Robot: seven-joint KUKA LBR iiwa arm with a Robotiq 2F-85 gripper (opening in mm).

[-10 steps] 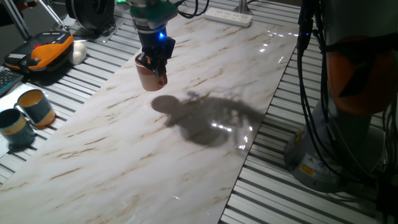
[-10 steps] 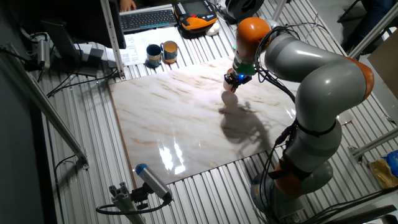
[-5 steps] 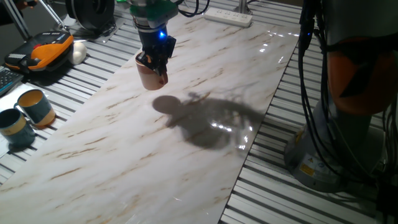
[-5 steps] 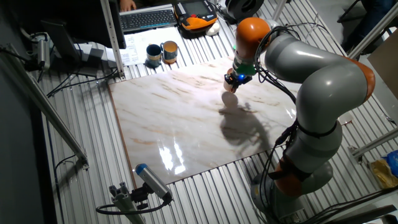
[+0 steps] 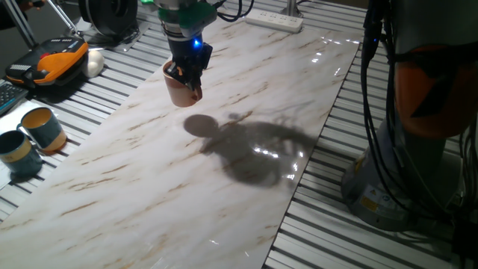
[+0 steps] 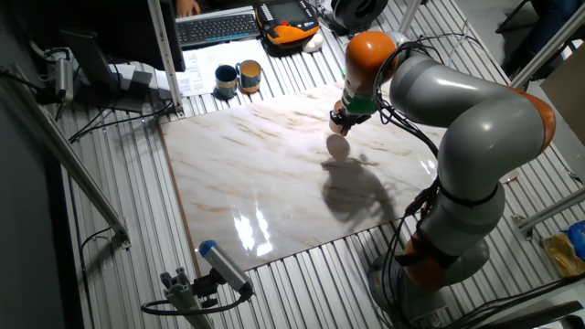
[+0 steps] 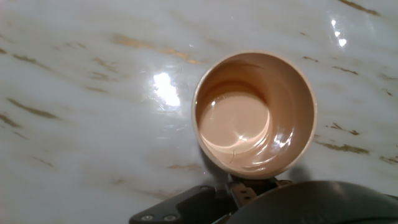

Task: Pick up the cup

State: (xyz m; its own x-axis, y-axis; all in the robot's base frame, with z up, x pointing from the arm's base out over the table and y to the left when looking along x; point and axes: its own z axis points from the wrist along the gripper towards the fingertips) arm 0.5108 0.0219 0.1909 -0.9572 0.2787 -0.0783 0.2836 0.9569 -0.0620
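We are pinching the cup [image 5: 179, 91] by its handle with the gripper [image 5: 188, 77] closed, and it is hanging clear above the marble tabletop [image 5: 224, 164], its shadow lying apart below. Such a one-sided hold is risky: a sudden swing could be letting the glazed handle slip or the cup tilt and drop onto the hard slab. Farther off, the two blue mugs [image 5: 30, 138] are standing well apart from the cup, posing little danger.

The cup [image 5: 179, 90] hangs above the table [image 5: 224, 179] (two mugs [image 5: 33, 138] well away from it).
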